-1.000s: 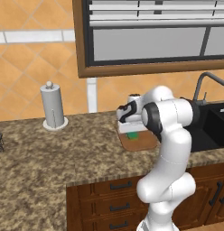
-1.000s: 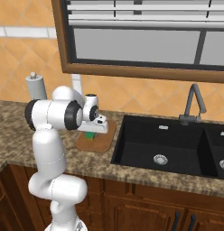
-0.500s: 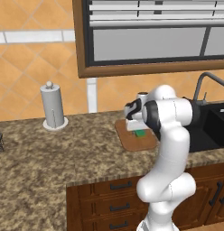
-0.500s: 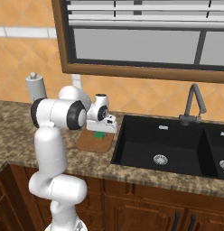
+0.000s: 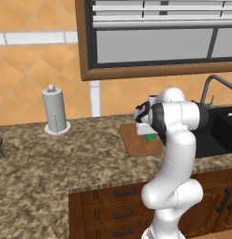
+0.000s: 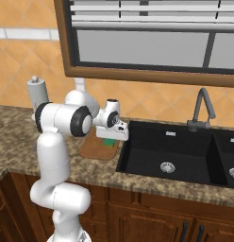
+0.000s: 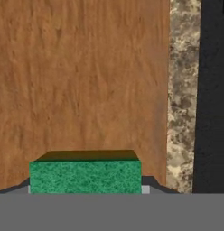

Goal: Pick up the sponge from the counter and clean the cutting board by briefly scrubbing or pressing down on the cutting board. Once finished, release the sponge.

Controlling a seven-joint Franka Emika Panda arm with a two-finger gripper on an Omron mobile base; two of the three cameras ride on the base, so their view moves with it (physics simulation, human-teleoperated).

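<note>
Directly beneath the end effector [image 7: 85, 191], whose fingers are clamped on the green sponge [image 7: 85, 175] across its long axis, lies the reddish-brown cutting board [image 7: 82, 76], with speckled surface [image 7: 180, 94] and black sink basin [image 7: 212, 90] off to one side.

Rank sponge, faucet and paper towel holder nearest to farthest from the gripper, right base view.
1. sponge, in the gripper, over the cutting board.
2. paper towel holder, far side of the arm, by the wall.
3. faucet, behind the sink; close to 2, hard to separate.
</note>
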